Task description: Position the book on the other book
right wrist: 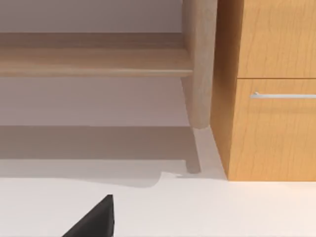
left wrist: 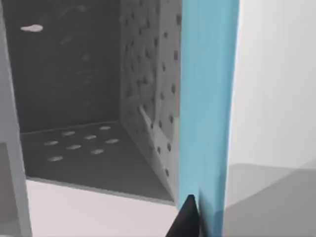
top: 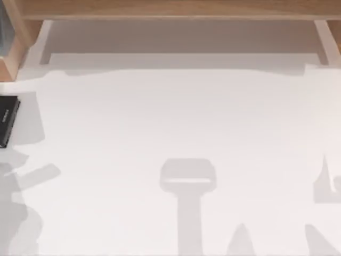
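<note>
From above, the white table [top: 176, 117] takes up most of the frame, with a wooden shelf unit [top: 176, 8] running along the upper edge. The other book [top: 7, 120], flat and black with pale lettering on its spine, lies at the far left edge of the frame, a little above the middle and partly cut off by the border. Soft grey arm shadows [top: 187, 181] fall across the lower part of the tabletop, one in the lower centre and others toward the lower left and lower right corners.

In the left wrist view, the book [left wrist: 207, 98] appears as a tall bright teal band standing upright. It is just beside a grey open box [left wrist: 74, 74] whose walls and floor are dotted with holes. The dark tip of the left gripper [left wrist: 186, 219] overlaps the teal cover at its near end. I cannot tell whether this gripper is clamped on the book or released.

In the right wrist view, the dark tip of the right gripper [right wrist: 96, 222] hangs over bare white tabletop. Beyond it are a wooden cabinet [right wrist: 271, 49] with a metal drawer handle [right wrist: 284, 95], a round wooden post [right wrist: 200, 59] just beside the cabinet, and a low wooden board [right wrist: 94, 61] joining the post. I cannot tell whether this gripper is released or clenched either.
</note>
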